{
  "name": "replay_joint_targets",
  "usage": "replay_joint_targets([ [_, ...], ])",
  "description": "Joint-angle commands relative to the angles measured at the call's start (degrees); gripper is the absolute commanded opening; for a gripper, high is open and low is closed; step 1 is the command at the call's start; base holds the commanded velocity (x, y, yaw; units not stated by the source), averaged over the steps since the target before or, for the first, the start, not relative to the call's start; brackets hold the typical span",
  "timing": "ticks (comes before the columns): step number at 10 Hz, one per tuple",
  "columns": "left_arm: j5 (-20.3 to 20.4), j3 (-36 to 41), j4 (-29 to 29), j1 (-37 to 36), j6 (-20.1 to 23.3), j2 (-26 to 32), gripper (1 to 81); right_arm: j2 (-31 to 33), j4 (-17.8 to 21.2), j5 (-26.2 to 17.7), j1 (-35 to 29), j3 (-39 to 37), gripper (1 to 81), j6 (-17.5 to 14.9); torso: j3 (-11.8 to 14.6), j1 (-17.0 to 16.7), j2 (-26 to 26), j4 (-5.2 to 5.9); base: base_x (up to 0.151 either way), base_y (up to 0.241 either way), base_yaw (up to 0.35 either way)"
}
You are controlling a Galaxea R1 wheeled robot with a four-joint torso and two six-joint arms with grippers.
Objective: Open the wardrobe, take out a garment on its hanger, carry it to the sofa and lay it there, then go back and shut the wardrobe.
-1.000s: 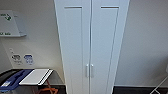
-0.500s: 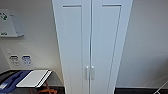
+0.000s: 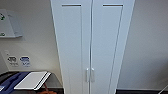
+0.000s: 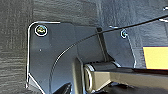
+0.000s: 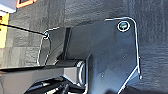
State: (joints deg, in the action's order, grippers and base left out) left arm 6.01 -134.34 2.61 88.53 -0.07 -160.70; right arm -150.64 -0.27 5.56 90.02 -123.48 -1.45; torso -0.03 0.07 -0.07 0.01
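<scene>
Straight ahead in the head view stands the wardrobe [image 3: 91, 45], filling the centre of the frame from top edge to bottom edge. Both panelled doors are shut; the seam between them runs vertically just right of frame centre.

The pair of handles [image 3: 90, 74] sits low in the frame, one on each side of the seam, close together. Each is a small white vertical bar, long axis up-and-down, parallel to the seam.

Wall on both sides of the wardrobe. Left of frame: a white wall-mounted box [image 3: 10, 23] high up, two small stickers [image 3: 19, 61] lower down, and a flat white board [image 3: 31, 80] lying tilted at lower left over something blue.

Wrist views both look down on dark carpet [image 4: 15, 50]; the robot's own dark plate and jointed bar take up most of each. A yellow patch [image 4: 155, 57] lies at the right edge of the left wrist frame. Hand state, left and right: cannot tell from either wrist view.

Judgement: the opening step is not yet begun, doors closed. The handles lie almost on the frame's midline, slightly right of centre, so neither arm looks clearly nearer; each door would suit the arm on its own side. A grasp would need to close across the vertical bar, pulling outward from the seam.
</scene>
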Motion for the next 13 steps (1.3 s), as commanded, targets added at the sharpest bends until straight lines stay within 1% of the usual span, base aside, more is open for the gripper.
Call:
replay_joint_targets([
  [1,-2.8,0.7,0.6,-2.6,0.2,0.5,81.1,1.5,-0.1,-3.1,-2.4,0.4,81.1,0.0,0.0,0.0,0.0,0.00,0.091,0.000,0.000],
  [7,-2.8,0.7,0.6,-2.6,0.3,0.3,81.1,1.5,-0.1,-3.0,-2.5,0.4,81.1,0.0,0.0,0.0,0.0,0.00,0.089,0.000,0.000],
  [8,-2.8,0.7,0.6,-2.6,0.3,0.3,81.1,1.5,-0.1,-2.9,-2.5,0.4,81.1,0.0,0.0,0.0,0.0,0.00,0.064,0.000,0.000],
  [10,-2.8,1.4,0.6,-2.6,0.2,0.6,81.1,1.7,0.4,-3.1,-3.6,0.6,81.1,0.0,0.0,0.0,0.0,0.00,0.000,0.000,0.000],
  [11,-2.8,2.7,0.6,-2.7,0.2,1.3,81.1,2.2,0.4,-3.8,-4.4,1.6,81.1,0.0,0.0,0.0,0.0,0.00,0.000,0.000,0.000],
  [13,-2.7,7.0,0.6,-3.7,0.0,4.3,81.1,6.4,0.4,-3.8,-6.9,8.4,81.1,0.0,0.0,0.0,0.0,0.00,0.000,0.000,0.000],
])
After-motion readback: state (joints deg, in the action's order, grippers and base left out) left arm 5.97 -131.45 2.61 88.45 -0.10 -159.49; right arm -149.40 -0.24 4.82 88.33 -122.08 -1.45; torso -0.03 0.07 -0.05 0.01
